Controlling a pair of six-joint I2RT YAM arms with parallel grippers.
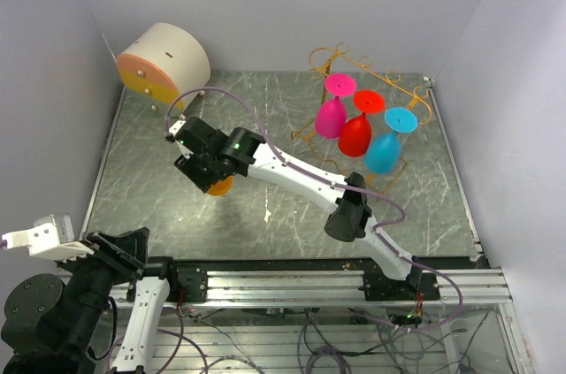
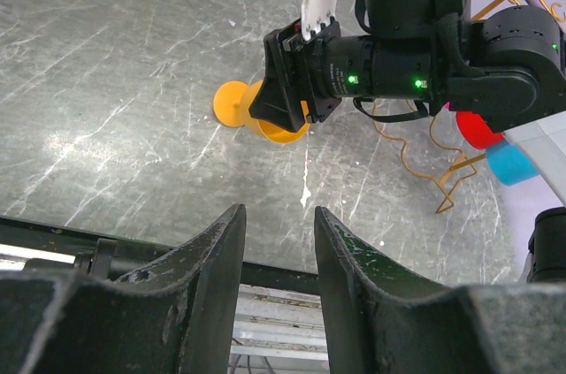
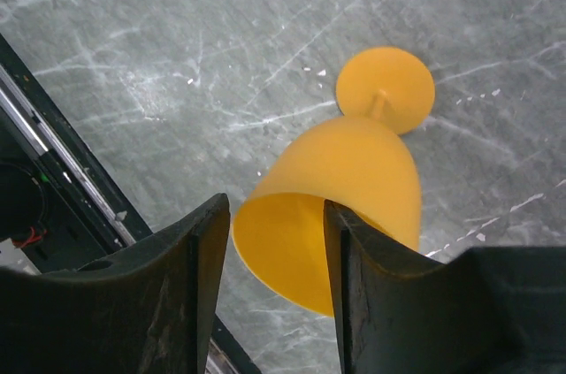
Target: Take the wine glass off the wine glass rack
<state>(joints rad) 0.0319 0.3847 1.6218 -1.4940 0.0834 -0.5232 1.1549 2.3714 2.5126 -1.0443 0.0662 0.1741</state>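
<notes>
1. At the far left, by the near corner of the bench (image 1: 159, 197), your left claw (image 2: 279, 215) sits parked. Its fingers are partly open and it grips nothing, so leave it out of this.
2. Left of centre, the orange wine glass (image 3: 354, 162) stands upright on the bench, well apart from the rack, with its foot pointing away from the claw above it.
3. Over the bowl's mouth, your right claw (image 3: 274, 210) is partly open. One finger sits just outside the lip and the other crosses the opening. The gap is far wider than the glass wall, so it looks unclamped.
4. This reads as the release. Spread the fingers a little more, then lift straight up so neither finger hooks the rim. An upright glass could tip if nudged.
5. At the right, the gold wine glass rack (image 1: 367, 63) carries a pink glass (image 1: 332, 118), a red glass (image 1: 355, 135) and a blue glass (image 1: 383, 153), all hanging bowl-down. Route your right arm clear of them.
</notes>
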